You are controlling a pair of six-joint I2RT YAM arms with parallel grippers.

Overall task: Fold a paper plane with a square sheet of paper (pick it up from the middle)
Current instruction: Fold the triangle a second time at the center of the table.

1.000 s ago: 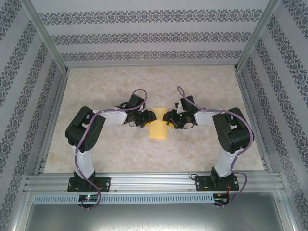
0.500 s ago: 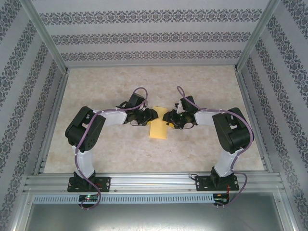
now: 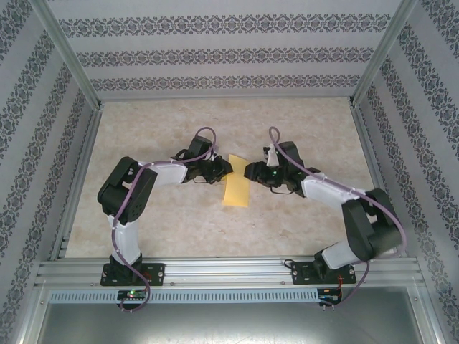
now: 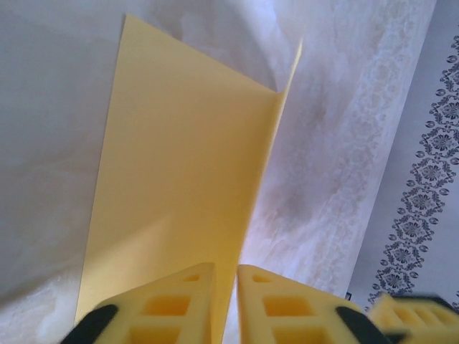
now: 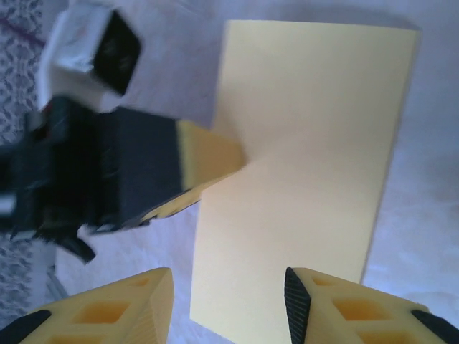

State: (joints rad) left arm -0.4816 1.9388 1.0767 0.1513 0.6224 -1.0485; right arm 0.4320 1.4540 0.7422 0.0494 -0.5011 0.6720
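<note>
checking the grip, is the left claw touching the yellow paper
Touching. In the left wrist view, the left claw is closing on the yellow paper between its pads.

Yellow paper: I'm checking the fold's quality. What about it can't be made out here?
- Top external: paper too small to judge whether its layers line up; left hand covers part of one long edge.
- Left wrist: near edge hidden behind the fingers.
- Right wrist: the left hand's tip hides the spot it is closing on.
</note>
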